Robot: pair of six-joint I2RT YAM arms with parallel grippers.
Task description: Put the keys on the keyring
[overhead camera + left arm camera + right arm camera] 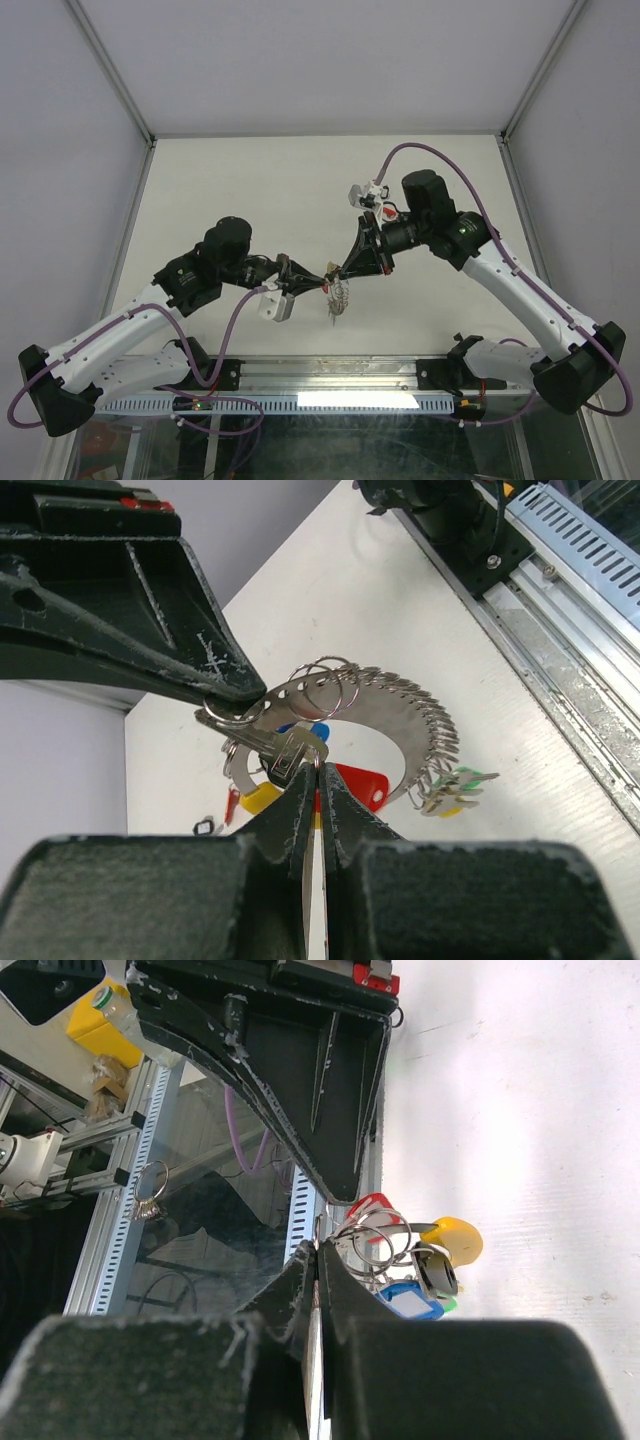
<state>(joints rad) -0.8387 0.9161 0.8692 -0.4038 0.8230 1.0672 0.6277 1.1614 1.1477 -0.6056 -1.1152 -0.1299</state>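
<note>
Left gripper (320, 279) and right gripper (337, 270) positioned tip to tip at frame centre, keyring (339, 298) hung just below, keys (286, 748) clustered against it, table (250, 180) beneath.

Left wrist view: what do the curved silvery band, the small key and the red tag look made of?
The curved silvery band looks like thin stamped metal: bright, reflective, with punched holes and cut tabs. The small silver key also looks metal, duller grey. The red tag is probably moulded plastic: opaque, evenly coloured, softly glossy.
</note>
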